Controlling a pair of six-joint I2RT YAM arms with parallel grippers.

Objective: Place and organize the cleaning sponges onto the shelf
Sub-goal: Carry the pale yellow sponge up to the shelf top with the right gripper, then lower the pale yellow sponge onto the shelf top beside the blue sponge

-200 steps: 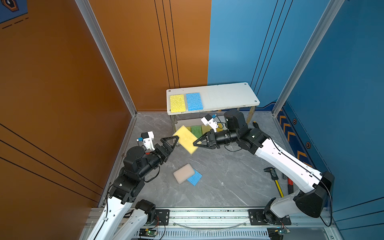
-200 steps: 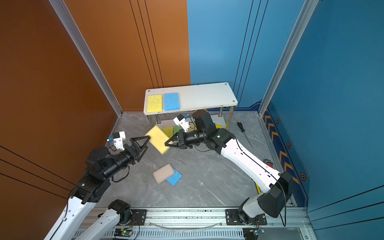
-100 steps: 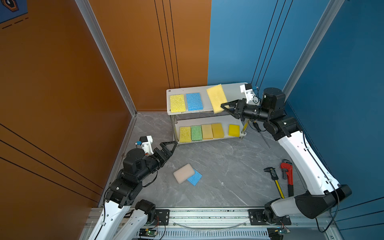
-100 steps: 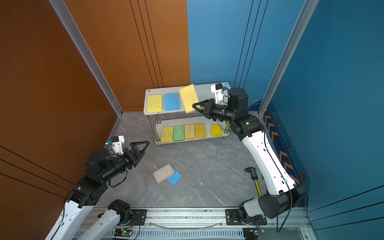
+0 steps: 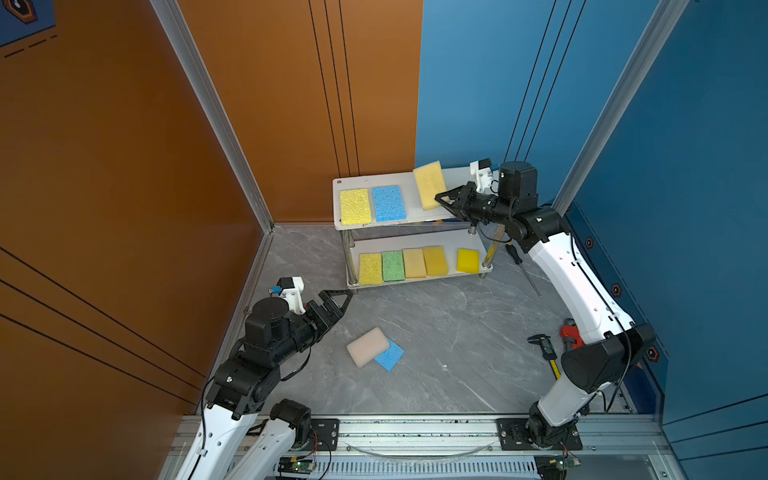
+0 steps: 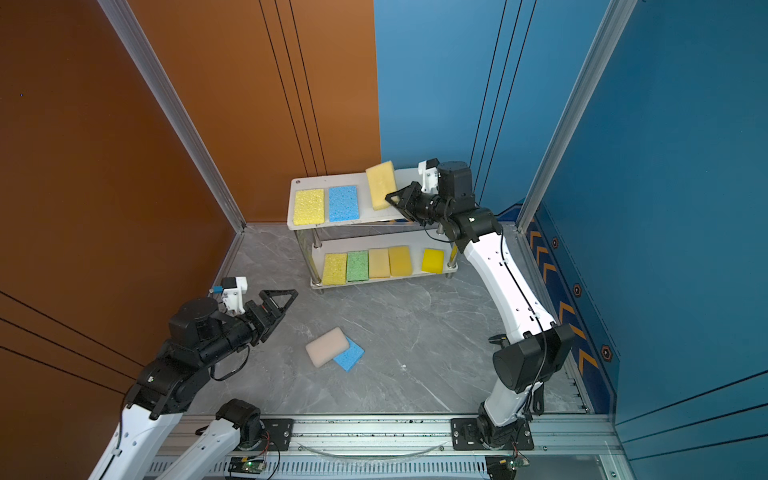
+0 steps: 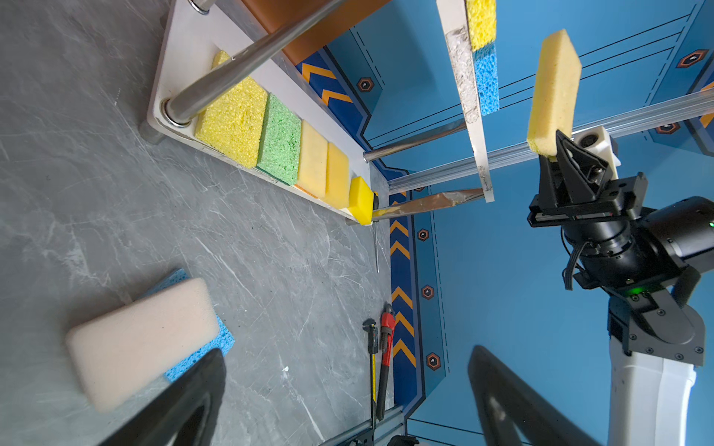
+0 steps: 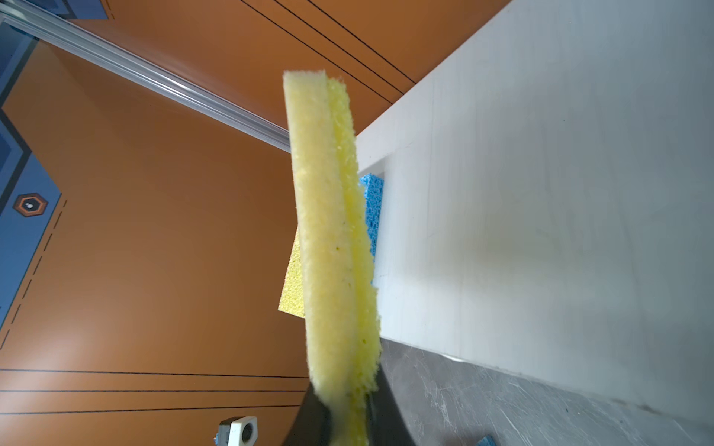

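Note:
The shelf (image 5: pixel 357 183) stands at the back, with a yellow sponge (image 5: pixel 355 206) and a blue sponge (image 5: pixel 388 203) on its top board. Its lower board carries a row of yellow, green (image 5: pixel 392 266) and tan sponges. My right gripper (image 5: pixel 442 198) is shut on one end of another yellow sponge (image 5: pixel 430 185), which hangs tilted over the top board beside the blue one; the right wrist view shows this held sponge (image 8: pixel 332 251) edge-on. On the floor a whitish-pink sponge (image 5: pixel 368 347) lies partly over a blue sponge (image 5: pixel 392 357). My left gripper (image 5: pixel 338 305) is open and empty, left of that pair.
A red pipe wrench (image 5: pixel 571 336) and a caliper (image 5: pixel 544 347) lie on the floor at the right, and a screwdriver (image 5: pixel 519 262) lies by the shelf's right posts. Orange and blue walls close in three sides. A metal rail (image 5: pixel 415 428) runs along the front.
My right gripper has carried the yellow sponge from mid-floor, near my left gripper, up to the shelf's top board. The left arm has drawn back a little, still open.

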